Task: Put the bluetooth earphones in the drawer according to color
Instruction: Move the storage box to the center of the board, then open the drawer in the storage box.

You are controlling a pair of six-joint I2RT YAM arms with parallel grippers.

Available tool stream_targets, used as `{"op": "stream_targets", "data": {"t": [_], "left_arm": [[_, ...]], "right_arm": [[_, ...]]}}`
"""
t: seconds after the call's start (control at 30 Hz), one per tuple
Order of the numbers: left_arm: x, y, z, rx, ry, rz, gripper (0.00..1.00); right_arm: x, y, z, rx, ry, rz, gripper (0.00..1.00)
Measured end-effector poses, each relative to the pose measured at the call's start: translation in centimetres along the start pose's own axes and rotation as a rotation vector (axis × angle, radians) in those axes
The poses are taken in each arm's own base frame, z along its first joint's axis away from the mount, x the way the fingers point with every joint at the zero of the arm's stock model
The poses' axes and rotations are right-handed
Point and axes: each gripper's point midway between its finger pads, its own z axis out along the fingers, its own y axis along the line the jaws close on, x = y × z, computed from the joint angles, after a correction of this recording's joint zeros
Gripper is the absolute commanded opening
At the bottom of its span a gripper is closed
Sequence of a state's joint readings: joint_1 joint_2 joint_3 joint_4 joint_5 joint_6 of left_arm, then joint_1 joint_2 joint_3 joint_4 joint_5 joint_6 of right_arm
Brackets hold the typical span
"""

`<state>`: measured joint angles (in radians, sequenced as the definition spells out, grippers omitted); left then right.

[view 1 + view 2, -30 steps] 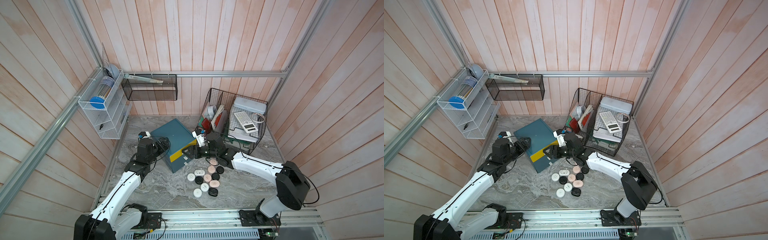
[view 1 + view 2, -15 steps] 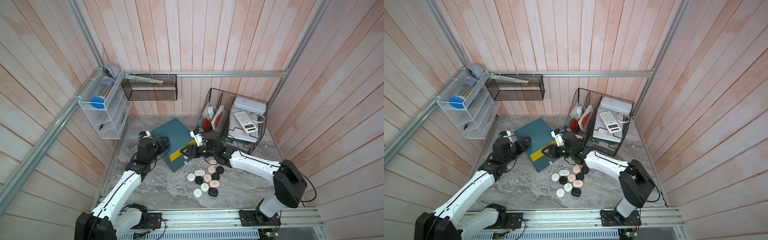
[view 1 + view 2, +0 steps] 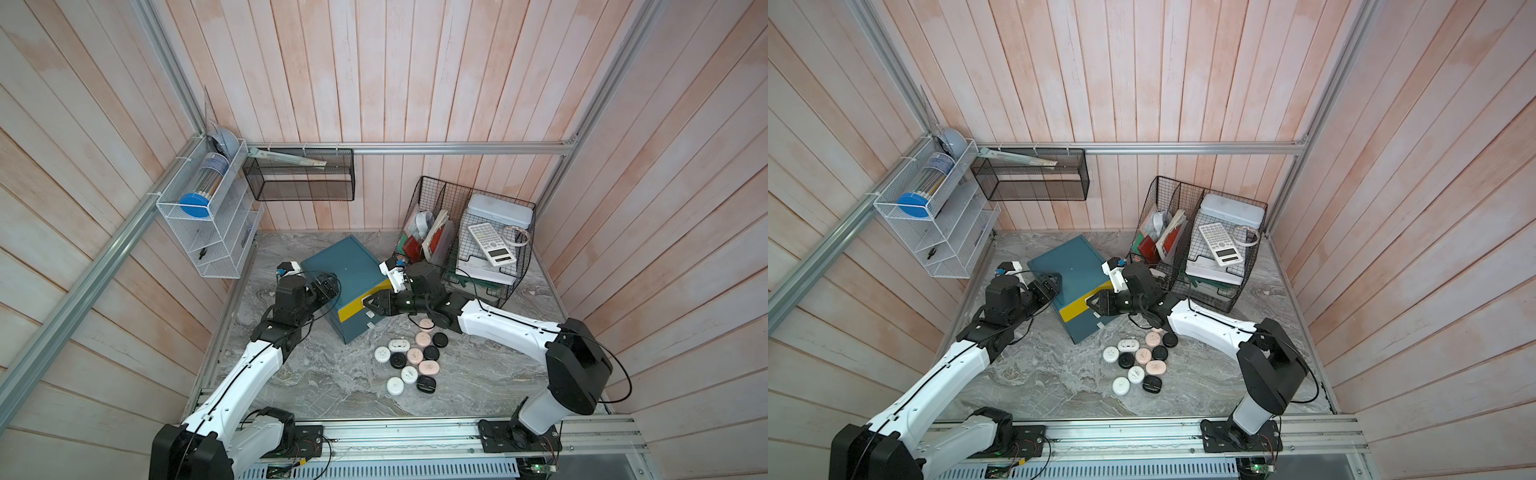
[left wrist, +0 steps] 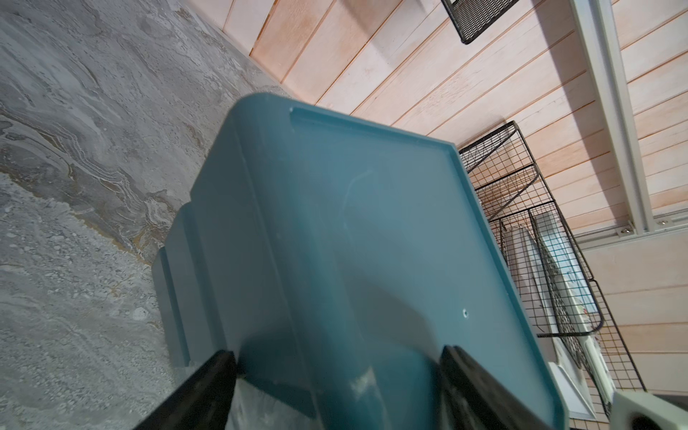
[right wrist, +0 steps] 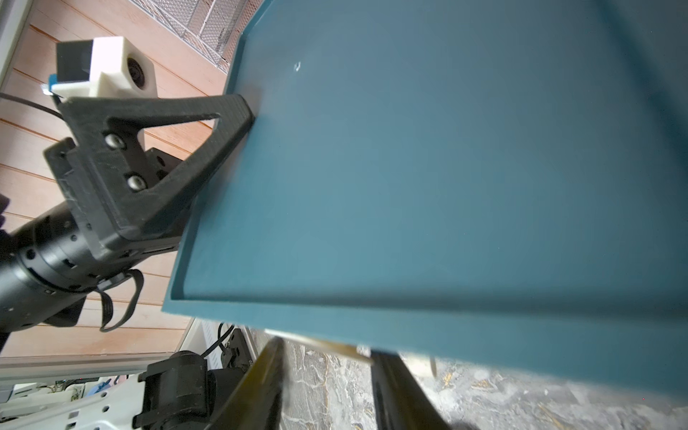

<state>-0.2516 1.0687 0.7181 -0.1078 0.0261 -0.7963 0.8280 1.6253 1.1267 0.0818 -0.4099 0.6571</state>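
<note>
left tool (image 3: pixel 328 286) sits at left side edge of drawer chest (image 3: pixel 345 262), jaws wide apart. left wrist view: chest's top edge runs betw. the two fingers (image 4: pixel 208 387). right wrist view: one left-arm finger (image 5: pixel 208 149) touches the top rim. we cannot tell if it actually pinches the chest.

right tool (image 3: pixel 368 303) is at the yellow drawer front (image 3: pixel 353 311), uppermost of three, level w/ its white tab handle (image 3: pixel 366 299). right wrist view is blurred. its fingers (image 5: pixel 394 391) stand apart w/ a gap and a pale strip betw. them. we cannot tell whether the tab is gripped.

chest stands skewed on the grey marble tabletop (image 3: pixel 316 374), front turned toward the cases. two teal fronts sit below the yellow one, each w/ a small white tab.

earphone cases (image 3: pixel 414 355): all 12 lie on the tabletop in a loose cluster just in front of the chest, near the right forearm. we count 4 pink, 4 white, 4 black. one pink case (image 3: pixel 427 325) is partly under the arm.

black wire-mesh organiser (image 3: pixel 509 286) stands just behind the right arm, w/ a calculator (image 3: pixel 491 244) lying on top.
</note>
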Motion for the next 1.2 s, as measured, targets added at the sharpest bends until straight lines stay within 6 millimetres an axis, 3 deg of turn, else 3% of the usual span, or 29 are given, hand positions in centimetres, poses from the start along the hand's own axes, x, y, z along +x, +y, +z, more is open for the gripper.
{"op": "stream_targets", "data": {"t": [0.2, 0.3, 0.43, 0.67, 1.07, 1.2], "left_arm": [[-0.2, 0.1, 0.2, -0.01, -0.01, 0.007, 0.9], [-0.4, 0.1, 0.3, -0.017, -0.014, 0.008, 0.9], [-0.5, 0.2, 0.4, -0.02, -0.019, 0.007, 0.9], [-0.7, 0.2, 0.7, -0.022, -0.025, 0.007, 0.9], [-0.9, 0.1, 1.2, -0.014, -0.033, 0.009, 0.9], [-0.9, 0.0, 1.3, -0.008, -0.033, 0.009, 0.9]], "right_arm": [[0.7, -0.4, -0.7, 0.015, -0.006, 0.002, 0.41], [0.9, -0.3, -1.4, 0.014, -0.013, -0.001, 0.5], [0.5, 0.2, -1.8, 0.001, -0.033, -0.005, 0.7], [0.0, 0.3, -1.2, -0.001, -0.035, 0.016, 0.83], [-0.9, -0.5, -0.8, 0.046, -0.082, 0.064, 0.73], [-1.4, 0.1, -0.4, 0.045, -0.095, 0.075, 0.71]]}}
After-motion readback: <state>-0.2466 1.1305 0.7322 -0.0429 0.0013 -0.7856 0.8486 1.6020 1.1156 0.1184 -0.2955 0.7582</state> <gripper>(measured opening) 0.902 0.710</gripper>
